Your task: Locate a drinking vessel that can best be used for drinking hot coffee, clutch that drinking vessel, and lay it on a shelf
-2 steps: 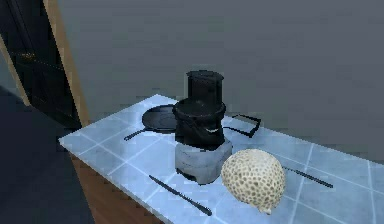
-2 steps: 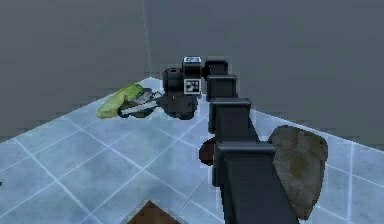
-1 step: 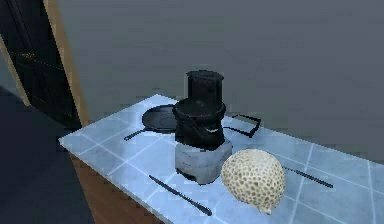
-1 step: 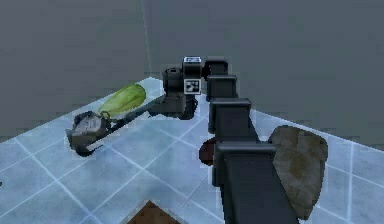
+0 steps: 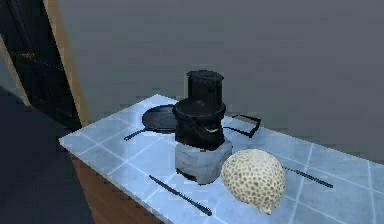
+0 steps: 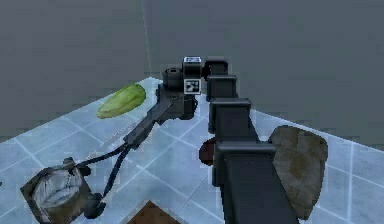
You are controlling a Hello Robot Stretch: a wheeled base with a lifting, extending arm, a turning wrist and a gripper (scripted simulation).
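Forward view, counter: a light-blue tiled counter with a black coffee-maker-looking machine standing in the middle.
Forward view, neighbours: a dark pan sits just beside the machine on the view's left, and a pale pitted round lump sits near its front right. Thin dark utensils lie flat on the tiles, and there's a dark door at far left.
Arm side view, arm: the dark arm rises from the bottom edge to the white marker squares. From there the gripper reaches down-left on long thin fingers.
Task's thing: a grey glassy cup-shaped thing stands on the tiles at bottom left, right by the fingertips. I'd guess that's the drinking vessel.
Tool state: honestly can't tell how the fingers are set or whether they've got anything, since the cup sits on the counter right at the tip.
Other bits: a green leafy lump lies farther out, and a rough brown lump lies right of the arm.
Step in hand: looks like the grab. I'd take the cup around its body rather than the rim, then lift straight up before pulling back, to avoid sweeping anything off.
View differences: the forward view gives the machine, pan and door; the side view adds the arm, cup and green lump.
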